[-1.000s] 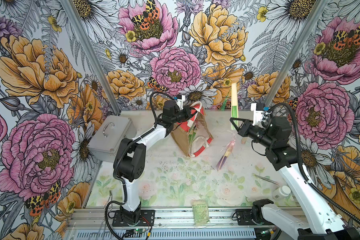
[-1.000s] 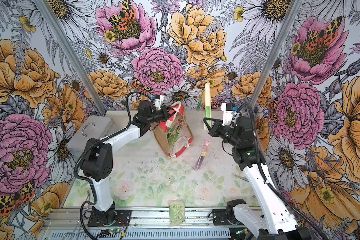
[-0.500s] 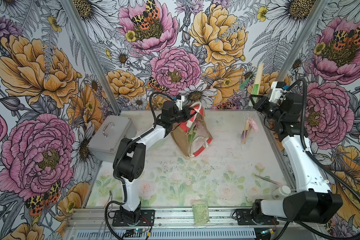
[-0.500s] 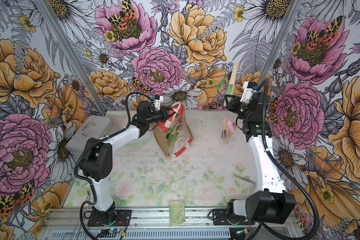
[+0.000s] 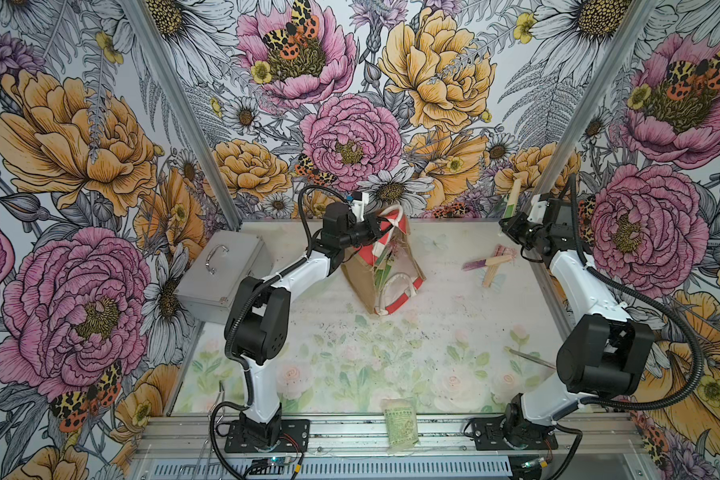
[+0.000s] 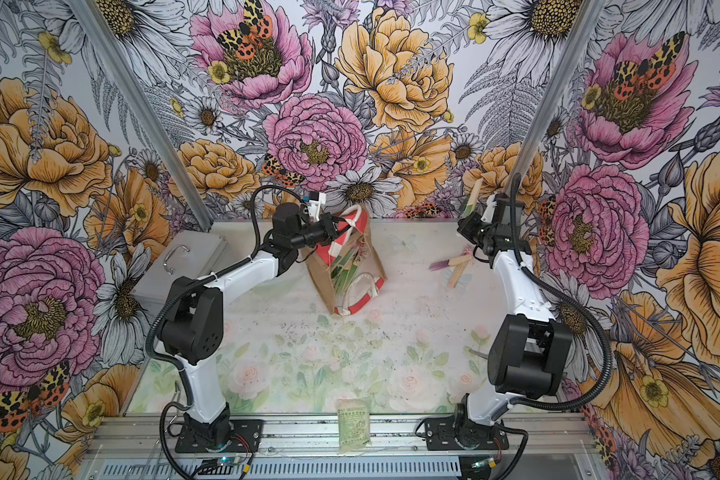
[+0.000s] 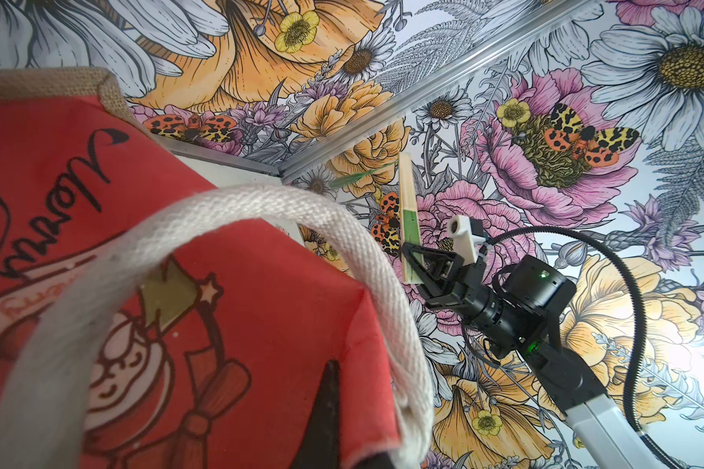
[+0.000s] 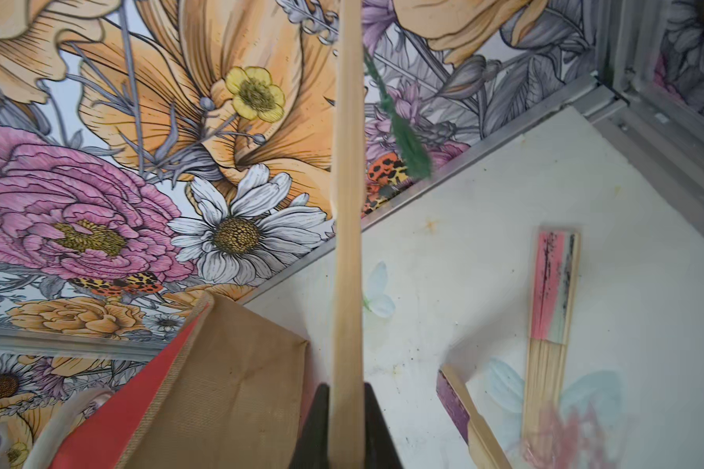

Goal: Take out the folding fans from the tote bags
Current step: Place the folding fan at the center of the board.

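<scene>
Burlap tote bag (image 5: 360, 282): tan, boxy, with red-and-white striped sides and white rope handles; stands tilted on the pale floral table (image 5: 433, 332), just above the centre of the frame in both top views; mouth open toward the camera.
Left gripper (image 5: 374, 227): jaws closed on the tote bag's upper rim at the striped side; in the left wrist view a dark fingertip (image 7: 326, 406) lies against the red printed panel; a rope handle (image 7: 261, 227) arches in front.
Fans in the bag (image 5: 385, 266): slim closed folding fans, pale ribs and green cloth, showing inside the open mouth; count not readable.
Right gripper (image 5: 509, 224): upper right of the frame, raised off the table near the back corner; jaws clamped on the lower end of the held fan.
Held fan (image 5: 515, 198): closed pale wooden stick with a green cloth band; near upright, leaning slightly right; green tassel (image 8: 407, 138) at its far end, blurred.
Purple fan (image 5: 481, 262): closed, pale ribs, purple cloth; flat on the table right of the tote bag, well apart from it, below the right gripper.
Pink fan (image 5: 491, 274): closed, pink cloth, pink tassel (image 8: 565, 426); overlaps the purple fan near one end.
Grey metal case (image 5: 225, 270): lid shut, handle on top; left edge of the table, beside the left arm.
Green printed packet (image 5: 400, 419): bottom centre, on the front rail.
</scene>
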Tool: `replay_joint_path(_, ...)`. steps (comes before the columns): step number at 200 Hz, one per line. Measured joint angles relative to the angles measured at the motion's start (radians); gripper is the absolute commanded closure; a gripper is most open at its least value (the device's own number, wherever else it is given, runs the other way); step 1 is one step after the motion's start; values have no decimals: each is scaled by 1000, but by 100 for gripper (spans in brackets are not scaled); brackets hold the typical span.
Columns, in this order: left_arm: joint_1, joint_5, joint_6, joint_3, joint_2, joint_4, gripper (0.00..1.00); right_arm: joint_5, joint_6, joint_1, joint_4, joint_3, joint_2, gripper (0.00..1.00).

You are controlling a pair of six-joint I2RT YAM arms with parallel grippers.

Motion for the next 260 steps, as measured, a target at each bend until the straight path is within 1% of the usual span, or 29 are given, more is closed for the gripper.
replay_joint_path(60,5,1,0,-5,-1,11,100,58,-28,0,-129,-67,147,100)
replay_joint_path(92,5,1,0,-6,-1,13,100,91,-46,-6,-180,-74,212,100)
replay_joint_path(100,5,1,0,-6,-1,14,100,97,-50,-6,-187,-74,222,97)
replay_joint_path(111,5,1,0,-6,-1,14,100,106,-53,-6,-195,-74,235,90)
replay_joint_path(115,5,1,0,-6,-1,14,100,106,-53,-8,-196,-74,238,86)
replay_joint_path(117,5,1,0,-6,-1,14,100,108,-53,-9,-198,-74,240,85)
replay_joint_path(119,5,1,0,-6,-1,14,100,110,-54,-10,-199,-74,242,82)
replay_joint_path(142,5,1,0,-6,-1,14,100,121,-64,-15,-207,-74,248,72)
replay_joint_path(158,5,1,0,-6,-1,14,100,120,-76,-19,-210,-74,248,60)
replay_joint_path(172,5,1,0,-6,-1,14,100,120,-83,-19,-215,-74,246,52)
replay_joint_path(202,5,1,0,-6,-1,14,100,118,-98,-19,-242,-74,208,48)
replay_joint_path(206,5,1,0,-6,-1,14,100,116,-103,-19,-244,-75,193,45)
replay_joint_path(210,5,1,0,-6,-1,14,100,114,-103,-19,-244,-77,187,44)
replay_joint_path(245,5,1,0,-6,-1,14,100,81,-160,-8,-250,-110,14,43)
replay_joint_path(260,5,1,0,-5,-1,14,100,66,-202,24,-247,-125,-70,43)
